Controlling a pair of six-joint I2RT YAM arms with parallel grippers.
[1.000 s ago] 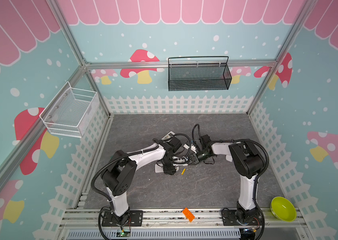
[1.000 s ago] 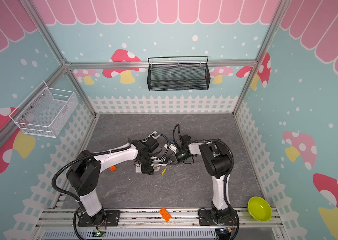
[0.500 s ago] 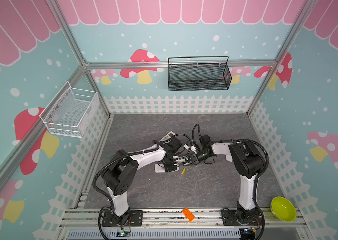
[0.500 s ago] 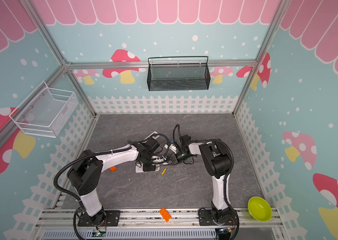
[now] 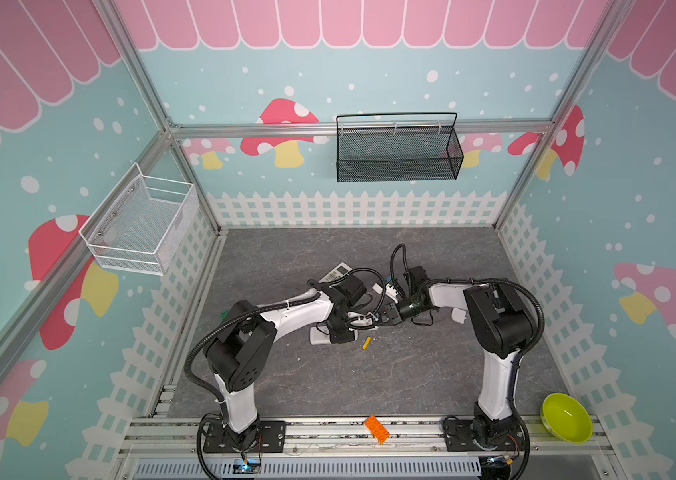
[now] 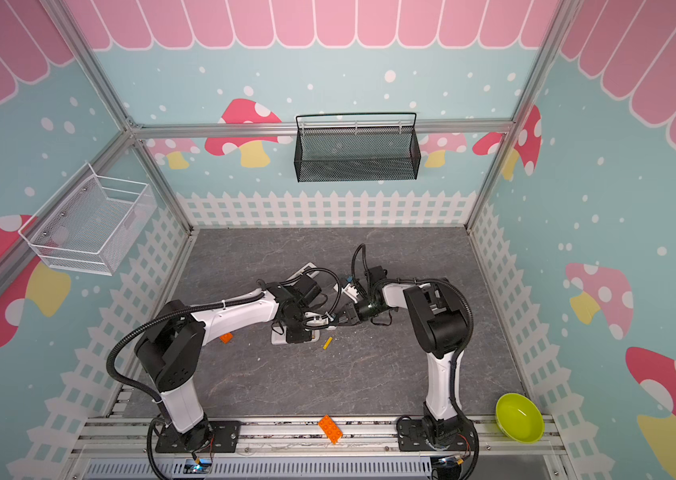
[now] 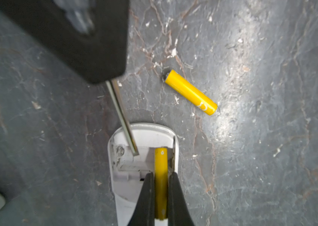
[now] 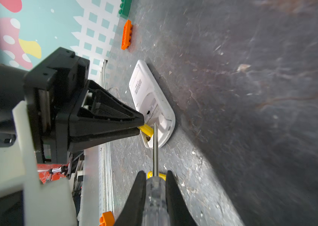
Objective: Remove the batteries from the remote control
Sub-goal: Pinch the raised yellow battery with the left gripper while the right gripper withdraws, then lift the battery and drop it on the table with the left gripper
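The white remote control [image 7: 126, 195] lies back up on the floor with its battery bay uncovered, and it shows in both top views [image 5: 319, 337] [image 6: 280, 336]. My left gripper [image 7: 161, 175] is shut on a yellow battery [image 7: 161, 166] that still sits in the bay. A second yellow battery [image 7: 191, 92] lies loose on the floor just beyond the remote [image 5: 366, 342]. My right gripper [image 8: 155, 173] is shut on a clear-handled screwdriver [image 8: 155, 148]. The screwdriver's tip [image 7: 134, 152] rests in the empty half of the bay.
Another remote [image 5: 338, 272] and a small white cover [image 5: 377, 288] lie behind the arms. An orange brick [image 6: 226, 337] and a green brick [image 5: 224, 314] sit by the left fence. An orange brick [image 5: 377, 429] and a green bowl [image 5: 566, 417] are on the front rail. Wire baskets hang on the walls.
My left gripper's jaws have closed onto the yellow battery in the remote's bay. The right gripper and screwdriver have shifted a little.
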